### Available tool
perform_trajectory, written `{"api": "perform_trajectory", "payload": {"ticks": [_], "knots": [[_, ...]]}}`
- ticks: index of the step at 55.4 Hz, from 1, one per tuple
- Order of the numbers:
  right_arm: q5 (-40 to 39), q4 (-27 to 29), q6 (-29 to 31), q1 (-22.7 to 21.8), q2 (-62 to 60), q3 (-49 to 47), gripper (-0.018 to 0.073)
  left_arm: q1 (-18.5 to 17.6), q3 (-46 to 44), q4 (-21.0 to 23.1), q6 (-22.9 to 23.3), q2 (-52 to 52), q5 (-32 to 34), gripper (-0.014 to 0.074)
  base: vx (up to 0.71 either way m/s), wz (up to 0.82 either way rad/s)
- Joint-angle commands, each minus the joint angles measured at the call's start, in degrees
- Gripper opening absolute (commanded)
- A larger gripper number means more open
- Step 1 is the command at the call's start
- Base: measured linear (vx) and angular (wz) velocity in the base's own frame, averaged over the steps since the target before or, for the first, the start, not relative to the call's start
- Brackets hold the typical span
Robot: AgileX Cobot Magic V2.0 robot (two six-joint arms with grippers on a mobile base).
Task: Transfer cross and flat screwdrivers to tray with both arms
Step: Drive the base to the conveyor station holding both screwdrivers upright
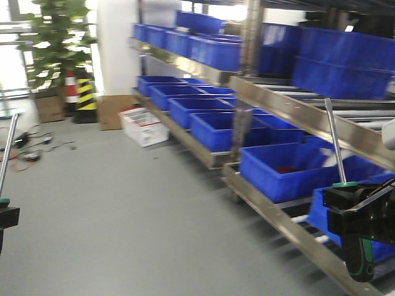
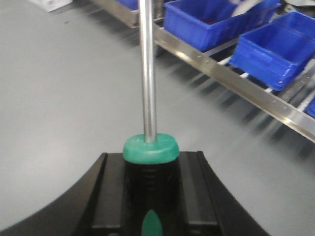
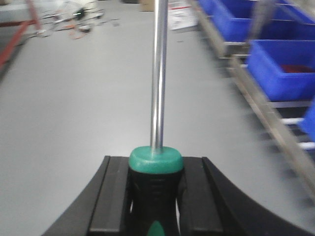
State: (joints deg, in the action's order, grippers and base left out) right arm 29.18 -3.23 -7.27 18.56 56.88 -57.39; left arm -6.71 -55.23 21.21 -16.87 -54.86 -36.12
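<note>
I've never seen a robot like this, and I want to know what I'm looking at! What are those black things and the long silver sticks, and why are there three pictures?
It's a robot with two black arms on a rolling base. The big picture looks forward from the robot's body. You see a grey floor, metal shelves with blue bins, a white box and a plant.

The other two pictures come from little cameras on the robot's wrists, looking out along each hand.

The silver sticks are screwdrivers. The left hand is squeezing one screwdriver by its black-and-green handle, shaft pointing away from the camera. The right hand holds the other screwdriver the same way. You can spot both in the big picture too, at its left and right edges.

The tray they belong in isn't in any picture.
</note>
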Motion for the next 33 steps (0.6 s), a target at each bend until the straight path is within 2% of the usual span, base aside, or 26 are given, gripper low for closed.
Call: {"api": "perform_trajectory", "payload": {"ticks": [1,33], "knots": [[-5.1,-0.6,0.3,0.0,-0.8,-1.7,-0.0008,-0.2,-1.6,1.6,0.0,0.9,4.5,0.0,0.52,-0.75],[-5.1,-0.6,0.3,0.0,-0.8,-1.7,-0.0008,-0.2,-1.6,1.6,0.0,0.9,4.5,0.0,0.5,-0.77]]}}
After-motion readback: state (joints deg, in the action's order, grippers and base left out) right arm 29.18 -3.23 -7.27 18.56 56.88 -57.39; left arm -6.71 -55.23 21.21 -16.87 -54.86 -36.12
